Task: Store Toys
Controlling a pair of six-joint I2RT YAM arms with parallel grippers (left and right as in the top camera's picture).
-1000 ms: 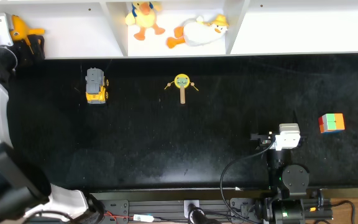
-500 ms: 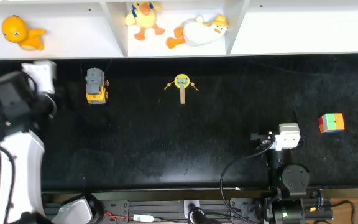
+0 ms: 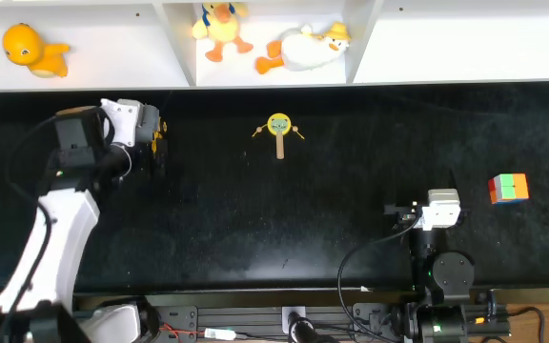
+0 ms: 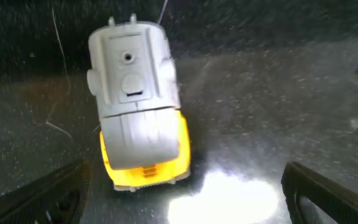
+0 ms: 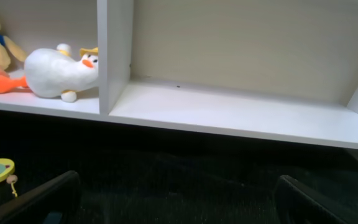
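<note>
Top view: a grey-and-yellow plastic toy truck (image 3: pixel 157 135) lies on the shiny black table top (image 3: pixel 255 219), just in front of the white shelf unit (image 3: pixel 179 43) and below the right end of its left compartment. The left arm (image 3: pixel 60 210) has its wrist over the truck and covers most of it. A yellow rubber duck (image 3: pixel 31 48) sits in that left compartment. A yellow plush duck (image 3: pixel 219 27) and a white plush goose (image 3: pixel 303 48) share the middle one. A small yellow rattle drum on a wooden stick (image 3: pixel 279 131) lies in front of the middle compartment. A multicoloured puzzle cube (image 3: pixel 508 188) rests well out from the right compartment. The right arm (image 3: pixel 437 214) is folded far from the shelf.

Left wrist view: the left jaws are released, with dark fingers (image 4: pixel 48 199) spread wide. The truck (image 4: pixel 138 118) stands apart from both, its yellow end nearest the gap between them, closer to one finger than to the other.

Right wrist view: the right jaws are released and hold nothing, with their fingers (image 5: pixel 42 199) wide apart. They face the shelf's right compartment (image 5: pixel 241 112).
</note>
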